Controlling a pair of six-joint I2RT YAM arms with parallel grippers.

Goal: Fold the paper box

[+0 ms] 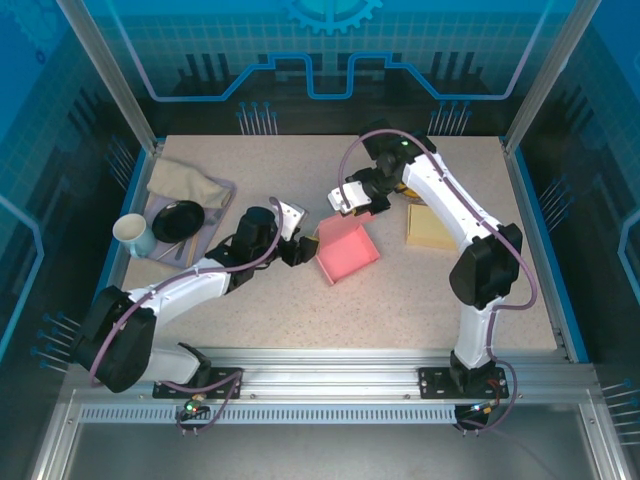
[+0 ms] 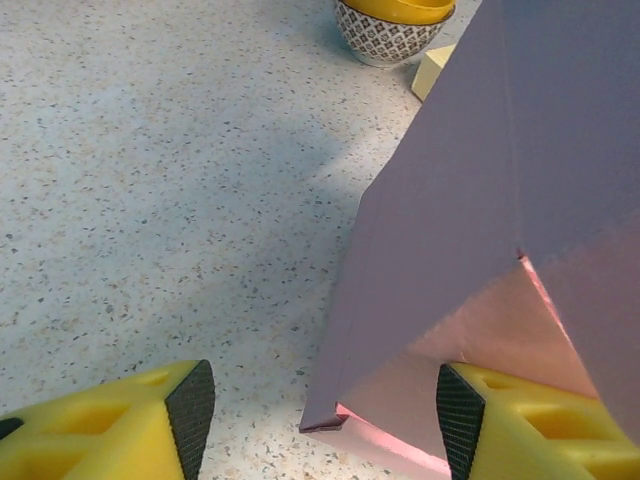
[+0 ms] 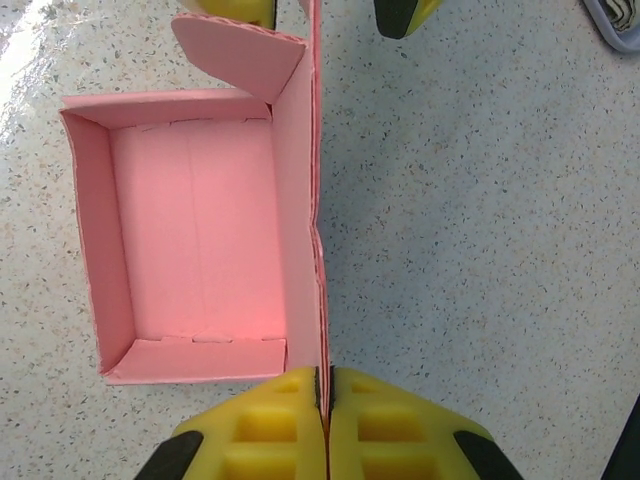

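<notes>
The pink paper box (image 1: 347, 252) lies in the middle of the table as an open tray (image 3: 190, 240), with its lid panel standing upright along one long side. My right gripper (image 3: 325, 385) is shut on the edge of that upright panel (image 3: 318, 150), at the box's far end (image 1: 358, 205). My left gripper (image 2: 325, 420) is open at the box's far-left corner. Its right pad (image 2: 460, 420) is up against the pink side flap, and its left pad (image 2: 190, 415) stands well clear over bare table. The left gripper's yellow fingertips (image 3: 405, 12) show beyond the panel.
A yellow box (image 1: 432, 225) lies to the right of the pink one. A patterned bowl (image 2: 390, 30) holding something yellow stands behind it. At the left are a grey tray (image 1: 215, 190) with a cloth (image 1: 185, 180), a black bowl (image 1: 178, 220) and a cup (image 1: 133, 232).
</notes>
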